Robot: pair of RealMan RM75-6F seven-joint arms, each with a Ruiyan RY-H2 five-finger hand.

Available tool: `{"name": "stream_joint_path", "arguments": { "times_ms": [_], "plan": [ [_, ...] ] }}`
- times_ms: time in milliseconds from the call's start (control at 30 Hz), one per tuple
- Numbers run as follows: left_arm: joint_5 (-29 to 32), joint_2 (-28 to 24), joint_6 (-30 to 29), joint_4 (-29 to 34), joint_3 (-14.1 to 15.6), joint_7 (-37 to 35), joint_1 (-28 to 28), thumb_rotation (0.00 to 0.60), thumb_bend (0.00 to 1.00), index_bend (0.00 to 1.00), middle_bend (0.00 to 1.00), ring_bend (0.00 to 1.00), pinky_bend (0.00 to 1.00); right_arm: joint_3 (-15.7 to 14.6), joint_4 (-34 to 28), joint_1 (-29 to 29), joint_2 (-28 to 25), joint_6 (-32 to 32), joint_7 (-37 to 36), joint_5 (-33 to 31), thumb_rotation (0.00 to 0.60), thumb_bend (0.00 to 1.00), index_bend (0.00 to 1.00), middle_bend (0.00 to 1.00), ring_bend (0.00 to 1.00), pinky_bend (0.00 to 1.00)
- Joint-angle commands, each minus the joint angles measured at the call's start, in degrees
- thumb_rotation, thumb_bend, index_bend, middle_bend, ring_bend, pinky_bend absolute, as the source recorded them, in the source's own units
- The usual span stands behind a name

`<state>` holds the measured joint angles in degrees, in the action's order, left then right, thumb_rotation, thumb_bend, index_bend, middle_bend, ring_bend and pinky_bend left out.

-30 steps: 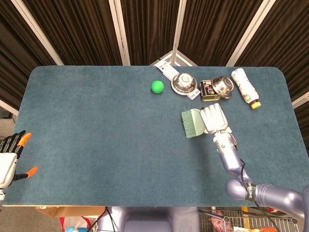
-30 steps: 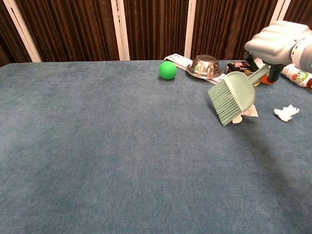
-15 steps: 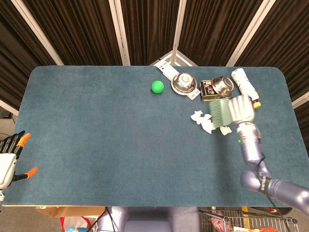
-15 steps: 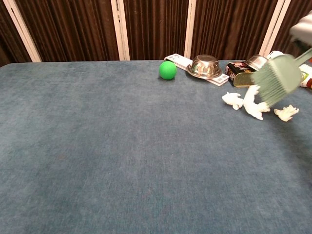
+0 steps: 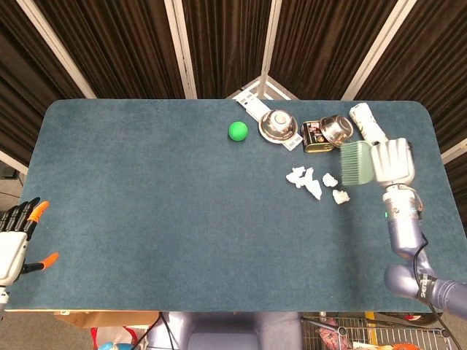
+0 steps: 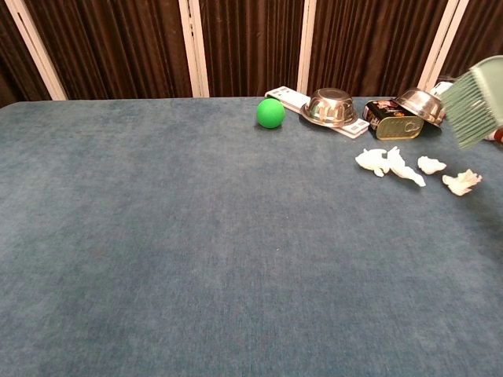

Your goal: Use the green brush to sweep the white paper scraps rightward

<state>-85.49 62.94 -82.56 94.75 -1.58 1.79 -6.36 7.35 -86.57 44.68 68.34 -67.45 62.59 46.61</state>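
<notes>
Right hand [image 5: 392, 160] grips the green brush [image 5: 356, 160] at far right, long axis running left-right, bristles pointing left toward white paper scraps [image 5: 315, 183]. Left hand [image 5: 14, 237] hangs with fingers apart off the table's near-left edge.

Even, bright overhead light, soft faint shadows, sharp focus, no glare.

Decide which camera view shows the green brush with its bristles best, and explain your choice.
The head view: the whole green brush shows there, gripped by the right hand, right of the white paper scraps. The chest view catches only its bristle end, cut off at the picture's right edge.
</notes>
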Motion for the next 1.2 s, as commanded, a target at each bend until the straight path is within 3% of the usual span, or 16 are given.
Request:
{"name": "stream_joint_path", "arguments": {
  "times_ms": [33,267,700,967,1200],
  "plan": [
    [-0.10,0.08,0.11,0.04,0.01,0.07,-0.10,0.600,0.00,0.00,0.00,0.00,0.00,-0.57,-5.92,1.45,-0.60,1.05,1.06,2.65,0.600,0.50,0.77,0.96,0.98,0.88],
    [-0.12,-0.18,0.30,0.00,0.08,-0.60,-0.15,0.600,0.00,0.00,0.00,0.00,0.00,-0.96,-6.41,4.23,3.85,3.43,4.39,1.20,0.600,0.50,0.77,0.95,0.98,0.88],
    [1.58,-0.78,1.28,-0.20,-0.17,-2.00,-0.15,0.600,0.00,0.00,0.00,0.00,0.00,-1.95,3.55,8.01,10.89,7.78,6.91,-3.18,0.600,0.50,0.77,0.95,0.98,0.88],
    [1.98,-0.85,1.29,0.07,-0.29,-1.94,-0.08,0.600,0.00,0.00,0.00,0.00,0.00,-3.82,9.04,8.13,10.86,9.02,7.88,-4.59,0.600,0.50,0.77,0.95,0.98,0.88],
    [1.66,-0.82,0.63,0.40,-0.19,-1.47,0.22,0.600,0.00,0.00,0.00,0.00,0.00,-4.53,9.65,6.96,7.18,5.57,9.96,-5.85,0.600,0.50,0.77,0.96,0.98,0.88]
  ]
}}
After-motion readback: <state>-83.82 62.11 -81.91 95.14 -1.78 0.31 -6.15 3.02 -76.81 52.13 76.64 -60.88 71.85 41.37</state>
